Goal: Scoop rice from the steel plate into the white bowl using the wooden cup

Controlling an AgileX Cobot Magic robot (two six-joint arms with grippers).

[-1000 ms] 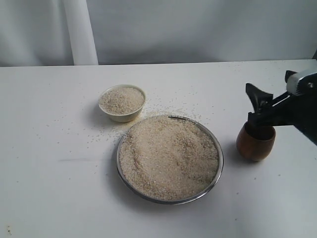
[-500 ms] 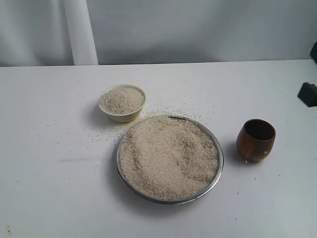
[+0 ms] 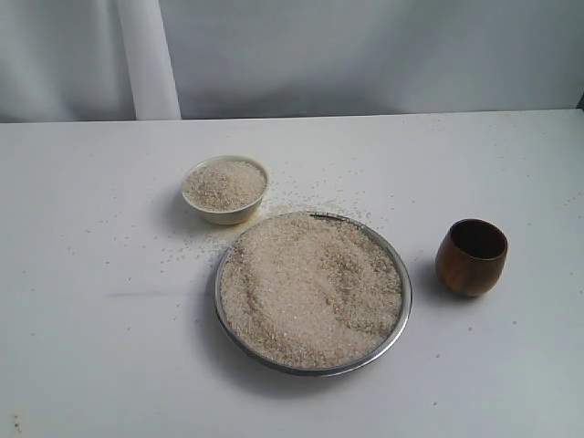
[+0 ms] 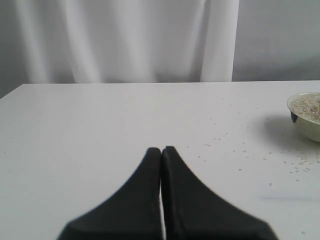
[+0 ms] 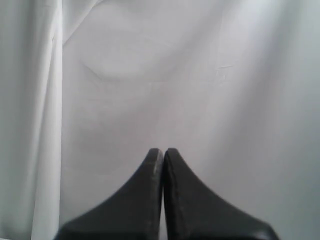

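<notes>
the left pincer (image 4: 161, 150) is closed, its two dark tips pressed together with nothing between them, and it hangs over a bare stretch of the white surface (image 4: 100, 130). the white bowl (image 4: 306, 131) shows at the edge of that view, well apart from the tips, with loose grains scattered near it. the right pincer (image 5: 162, 150) is closed too, gripping nothing - behind it there is only pale draped cloth (image 5: 150, 75). in the exterior view the steel plate (image 3: 407, 306) sits near the middle of the surface (image 3: 91, 274), heaped with rice (image 3: 310, 287) almost to its rim. the white bowl (image 3: 228, 216) stands just beyond the plate's far left rim, close but not touching, and is itself full of rice. the wooden cup (image 3: 470, 265) stands upright to the right of the plate, apart from it, its dark inside open to view - no pincer touches it. stray grains lie on the surface around the plate's far side, thickest between the plate and the bowl.
</notes>
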